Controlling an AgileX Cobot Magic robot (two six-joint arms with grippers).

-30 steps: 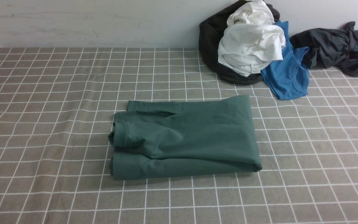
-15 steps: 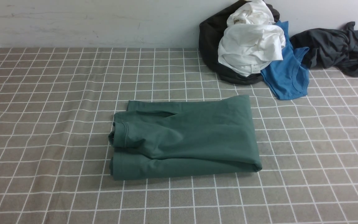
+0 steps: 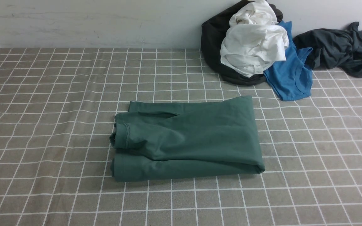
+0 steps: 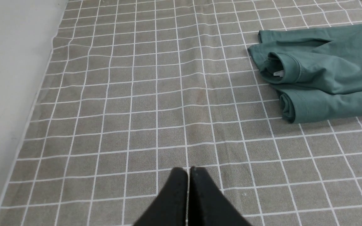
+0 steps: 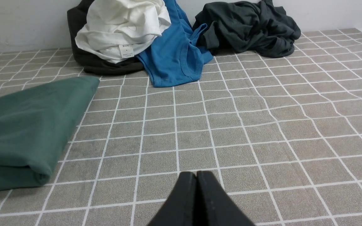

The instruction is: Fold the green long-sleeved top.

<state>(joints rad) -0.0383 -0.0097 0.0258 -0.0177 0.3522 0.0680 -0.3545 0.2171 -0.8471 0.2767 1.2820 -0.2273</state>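
Both pincers, the left gripper [image 4: 189, 171] and the right gripper [image 5: 196, 174], were pressed shut on nothing (tips over bare checked cloth [image 3: 42, 125]). The green long-sleeved top [image 3: 187, 139] lay folded mid-frame in the front view, below the clothes pile [image 3: 253, 47] at upper right.

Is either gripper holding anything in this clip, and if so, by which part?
Nothing is held. The left gripper and right gripper are both shut and empty above the cloth, apart from the folded green top.

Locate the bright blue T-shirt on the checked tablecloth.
In the front view the bright blue cotton T-shirt lies far right near the wall, between the white garment and the crumpled dark grey garment.
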